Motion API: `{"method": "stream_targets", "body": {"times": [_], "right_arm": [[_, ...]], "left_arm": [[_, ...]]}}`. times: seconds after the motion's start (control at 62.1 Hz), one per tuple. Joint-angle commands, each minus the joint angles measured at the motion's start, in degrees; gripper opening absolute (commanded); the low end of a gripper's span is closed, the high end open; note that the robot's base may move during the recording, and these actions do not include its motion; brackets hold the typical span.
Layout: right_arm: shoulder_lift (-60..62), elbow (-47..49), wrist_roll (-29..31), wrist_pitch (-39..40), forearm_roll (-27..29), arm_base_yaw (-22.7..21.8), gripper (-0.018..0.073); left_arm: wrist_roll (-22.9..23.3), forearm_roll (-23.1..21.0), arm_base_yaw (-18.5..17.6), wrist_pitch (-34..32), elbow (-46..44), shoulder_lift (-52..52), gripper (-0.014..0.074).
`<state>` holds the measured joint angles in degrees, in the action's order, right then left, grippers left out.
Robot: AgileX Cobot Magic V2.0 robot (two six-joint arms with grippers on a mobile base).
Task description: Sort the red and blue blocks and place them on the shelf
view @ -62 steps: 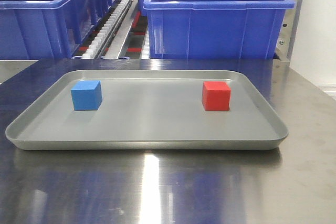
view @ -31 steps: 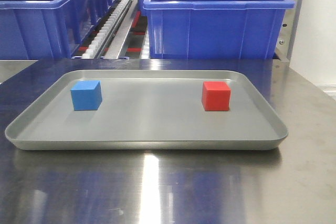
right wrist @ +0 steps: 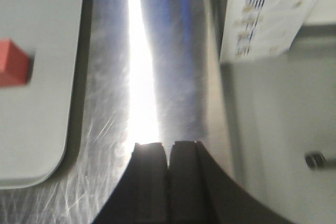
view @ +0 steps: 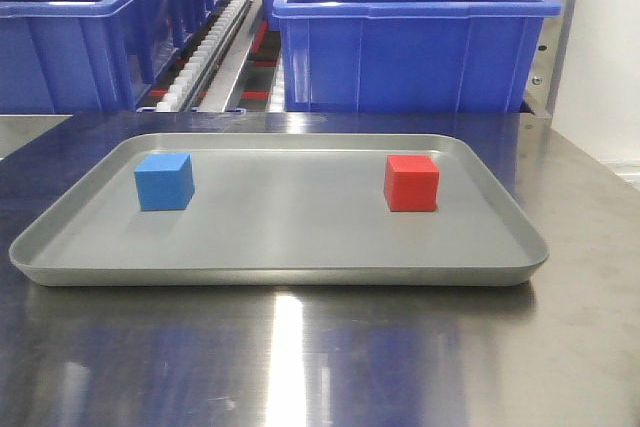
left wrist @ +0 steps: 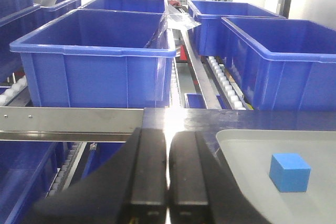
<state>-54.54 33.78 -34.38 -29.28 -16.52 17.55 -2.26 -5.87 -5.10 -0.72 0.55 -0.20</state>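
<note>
Two small matte cubes are held by one shallow grey metal tray (view: 280,275) on the shiny steel tabletop (view: 300,367) — the sky-blue cube (view: 164,181) near its left rim, the bright red cube (view: 411,183) towards its right, well apart. Behind, large dark-blue plastic bins (view: 415,37) are carried on the grey steel roller-track shelf (view: 215,42). The left gripper (left wrist: 168,174) and the right gripper (right wrist: 168,179) are each seen with fingers pressed together, nothing between them — one at either side of the tray.

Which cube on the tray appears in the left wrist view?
The blue cube, at the tray's left end; the red cube sits at the right end.
</note>
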Motion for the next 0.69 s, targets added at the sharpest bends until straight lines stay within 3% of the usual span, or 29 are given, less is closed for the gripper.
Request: {"method": "stream_targets", "body": {"times": [0.0, 0.097, 0.29, 0.467, 0.676], "right_arm": [[-5.46, 5.03, -0.18, -0.06, -2.15, 2.14, 0.01], [-11.35, 9.05, -0.18, -2.16, -2.82, 4.44, 0.0227], [-21.17, 16.86, -0.6, -3.82, -2.73, 8.28, 0.0626], [-27.6, 26.68, -4.21, -8.67, -1.98, 11.57, 0.0608], [-34.54, 39.04, -4.09, -16.29, 4.29, 12.68, 0.0608]], "left_arm": [[-0.06, -0.36, -0.04, -4.51, 2.51, -1.19, 0.0125], [-0.06, -0.36, -0.04, -4.51, 2.51, -1.19, 0.0125], [-0.06, -0.36, -0.04, -4.51, 2.51, -1.19, 0.0125], [-0.06, -0.36, -0.04, -4.51, 2.51, -1.19, 0.0125], [-0.06, -0.36, -0.04, -4.51, 2.51, -1.19, 0.0125]]}}
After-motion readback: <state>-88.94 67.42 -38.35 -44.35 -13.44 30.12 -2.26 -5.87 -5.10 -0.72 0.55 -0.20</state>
